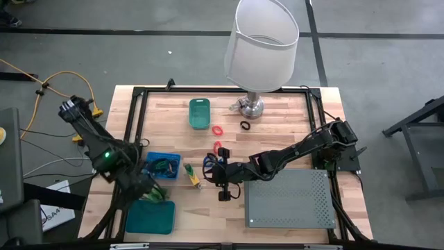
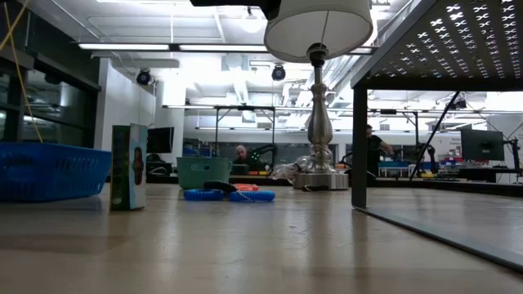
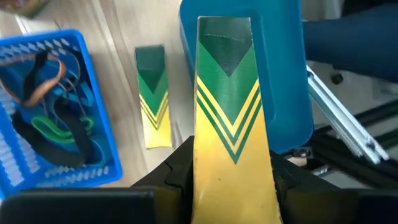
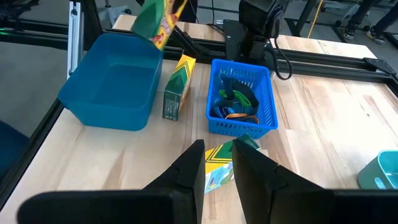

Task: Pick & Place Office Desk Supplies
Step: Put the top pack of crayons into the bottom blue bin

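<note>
My left gripper (image 1: pixel 154 193) is shut on a yellow-and-green block (image 3: pixel 227 118) and holds it above the near-left blue tray (image 3: pixel 280 74). The same block (image 4: pixel 155 18) shows over the tray in the right wrist view. A second block (image 1: pixel 193 175) rests on its long narrow side on the table, between the tray and the blue basket (image 1: pixel 163 165) of coloured bands. My right gripper (image 1: pixel 220 182) hangs over the table's middle, nearly shut and empty. My left gripper pinches the block's two long sides (image 3: pixel 202 174) between its two fingers, at the yellow end. The fingers come steeply from above and the green end points down. The block hangs clear above the tray. My right gripper holds nothing between its two fingers, slanting down from the table's right. A third block rests on the table, beyond the fingertips.
A white-shaded lamp (image 1: pixel 258 48) stands at the far middle, beside a small teal bin (image 1: pixel 199 113). Red (image 1: pixel 218 130) and black (image 1: pixel 245 126) rings lie near them. A grey perforated flat box (image 1: pixel 290 198) fills the near right. Black frame rails (image 1: pixel 132 125) edge the table.
</note>
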### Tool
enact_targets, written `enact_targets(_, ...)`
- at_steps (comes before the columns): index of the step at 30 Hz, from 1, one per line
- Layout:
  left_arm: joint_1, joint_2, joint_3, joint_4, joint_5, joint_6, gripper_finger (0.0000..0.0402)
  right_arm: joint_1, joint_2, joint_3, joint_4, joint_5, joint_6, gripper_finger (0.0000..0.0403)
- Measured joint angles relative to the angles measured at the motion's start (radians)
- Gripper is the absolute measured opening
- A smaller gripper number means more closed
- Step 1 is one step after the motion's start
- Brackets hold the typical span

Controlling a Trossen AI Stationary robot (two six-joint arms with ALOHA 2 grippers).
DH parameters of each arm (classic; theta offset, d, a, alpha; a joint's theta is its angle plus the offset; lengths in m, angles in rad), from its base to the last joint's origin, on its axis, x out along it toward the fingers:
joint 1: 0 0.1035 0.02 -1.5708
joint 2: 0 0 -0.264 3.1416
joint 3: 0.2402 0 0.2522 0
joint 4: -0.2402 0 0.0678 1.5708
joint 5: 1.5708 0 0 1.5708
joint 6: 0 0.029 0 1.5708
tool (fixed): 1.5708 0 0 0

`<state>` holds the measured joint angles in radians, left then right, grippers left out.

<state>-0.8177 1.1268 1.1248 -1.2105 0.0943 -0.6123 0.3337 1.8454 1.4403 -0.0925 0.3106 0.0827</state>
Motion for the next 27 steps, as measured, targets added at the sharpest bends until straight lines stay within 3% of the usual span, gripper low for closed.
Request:
enact_targets(8, -0.135, 0.094, 0.0, 0.011, -0.02, -0.239, 0.0099, 0.0, 0.0, 0.0, 0.0, 0.0, 0.0, 0.0069)
enact_targets(17, -0.191, 0.211, 0.0, 0.078, -0.004, -0.309, 0.0099, 0.0, 0.0, 0.0, 0.0, 0.0, 0.0, 0.0069)
enact_targets(27, -0.212, 0.23, 0.0, 0.135, -0.226, -0.389, 0.0099, 0.0, 0.0, 0.0, 0.0, 0.0, 0.0, 0.0069)
